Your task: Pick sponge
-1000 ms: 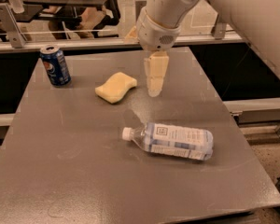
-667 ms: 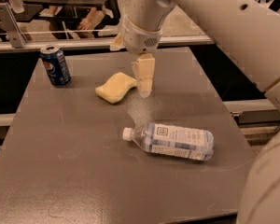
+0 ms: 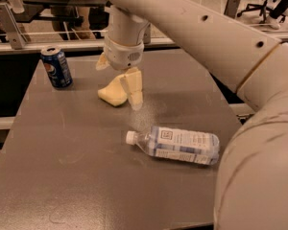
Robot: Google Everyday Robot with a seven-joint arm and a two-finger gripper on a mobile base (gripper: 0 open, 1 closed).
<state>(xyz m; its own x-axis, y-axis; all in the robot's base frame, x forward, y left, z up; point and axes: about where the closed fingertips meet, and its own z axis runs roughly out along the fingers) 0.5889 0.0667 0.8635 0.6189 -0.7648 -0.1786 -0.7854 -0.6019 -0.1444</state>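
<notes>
two jaws spread wide, over sponge (image 3: 110,94)

- The blue can (image 3: 56,68), at the back left of the table (image 3: 77,176), carried the round red, white and blue Pepsi emblem. No lettering on it could be read.
- The clear bottle (image 3: 175,145), lying on its side, wore a white label with a small dark square mark and lines of print too fine to read.
- The gripper (image 3: 117,75), low over the sponge (image 3: 110,94) with its fingers spread apart, showed no writing.
</notes>
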